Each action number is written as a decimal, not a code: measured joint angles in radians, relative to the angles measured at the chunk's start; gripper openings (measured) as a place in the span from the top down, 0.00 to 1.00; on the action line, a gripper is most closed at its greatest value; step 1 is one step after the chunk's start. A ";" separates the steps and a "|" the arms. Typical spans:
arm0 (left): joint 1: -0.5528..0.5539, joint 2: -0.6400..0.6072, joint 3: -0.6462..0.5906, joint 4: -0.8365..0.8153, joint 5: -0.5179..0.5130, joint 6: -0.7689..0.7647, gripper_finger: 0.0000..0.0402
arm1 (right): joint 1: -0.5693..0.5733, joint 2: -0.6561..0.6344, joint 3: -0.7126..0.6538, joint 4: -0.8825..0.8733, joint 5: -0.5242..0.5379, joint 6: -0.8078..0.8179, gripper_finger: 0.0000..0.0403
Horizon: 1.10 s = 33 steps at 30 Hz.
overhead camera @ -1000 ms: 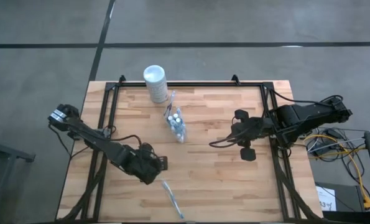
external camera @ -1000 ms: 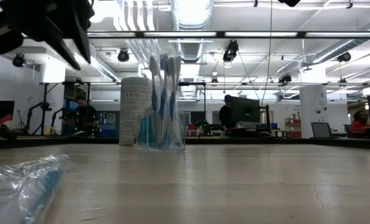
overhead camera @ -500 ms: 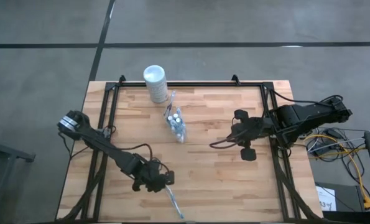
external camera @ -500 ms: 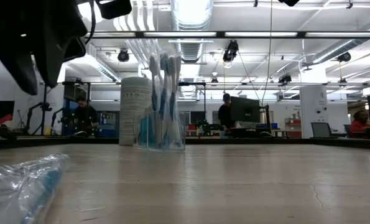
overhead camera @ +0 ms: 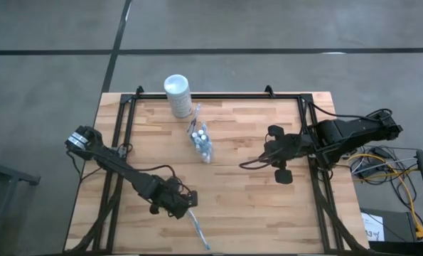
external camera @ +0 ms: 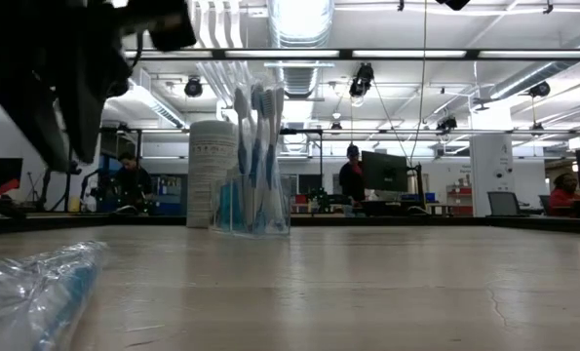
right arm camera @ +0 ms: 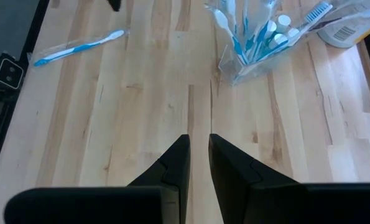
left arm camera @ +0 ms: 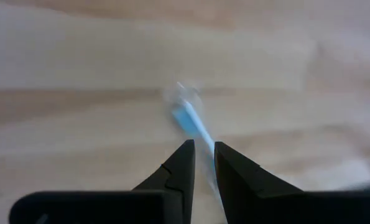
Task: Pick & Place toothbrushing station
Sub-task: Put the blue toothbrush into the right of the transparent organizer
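One wrapped toothbrush (overhead camera: pixel 197 226) at the frame's lower middle sits under the left gripper (overhead camera: pixel 189 201), fingers narrowly parted and empty; next, probably, a lower-and-close.

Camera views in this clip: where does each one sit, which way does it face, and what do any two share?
High: overhead, straight down; both arms, left gripper, right gripper.
Low: table height, level across; toothbrushing station, white cylinder, left arm.
Left wrist: down at wood; narrowly parted fingers, wrapped toothbrush.
Right wrist: across table; own fingers.
Shared: station and wrapped toothbrush in high and right wrist.
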 joint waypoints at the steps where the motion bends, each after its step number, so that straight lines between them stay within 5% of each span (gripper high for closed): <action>1: 0.000 0.000 0.000 -0.030 -0.006 -0.010 0.84 | 0.000 0.000 0.000 0.000 0.000 0.000 0.87; 6: 0.001 -0.005 0.000 -0.120 -0.015 -0.108 0.84 | 0.000 0.000 0.000 0.001 0.000 0.000 0.87; 14: 0.005 -0.012 0.000 -0.074 -0.015 0.016 0.84 | 0.000 0.000 0.000 0.001 0.000 0.001 0.87; 33: 0.003 -0.012 0.000 -0.082 -0.011 -0.001 0.84 | 0.000 0.000 0.000 0.001 0.000 0.000 0.87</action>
